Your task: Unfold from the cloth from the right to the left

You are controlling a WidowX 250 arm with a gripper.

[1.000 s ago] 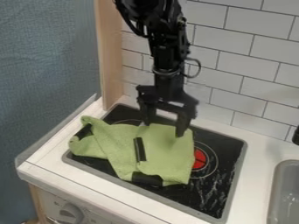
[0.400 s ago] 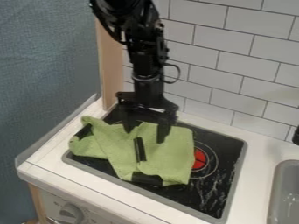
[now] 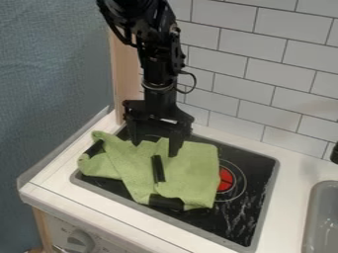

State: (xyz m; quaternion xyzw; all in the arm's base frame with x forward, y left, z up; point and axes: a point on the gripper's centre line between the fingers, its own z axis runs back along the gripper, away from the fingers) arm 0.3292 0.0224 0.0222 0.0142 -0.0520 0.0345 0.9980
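Camera view: gripper over far edge of cloth, fingers wide apart & empty, w/ hob to R.

The cloth was a light, slightly yellowish green, the gripper black. The stovetop was black with whitish streaks and a grey rim, its burner red inside thin pale rings. Whitish tiles bore grey brick-pattern lines; the counter was white, the sink grey, the post tan, the side wall mottled blue-grey

text: none readable | labels: none readable | numbers: none readable | signs: none readable
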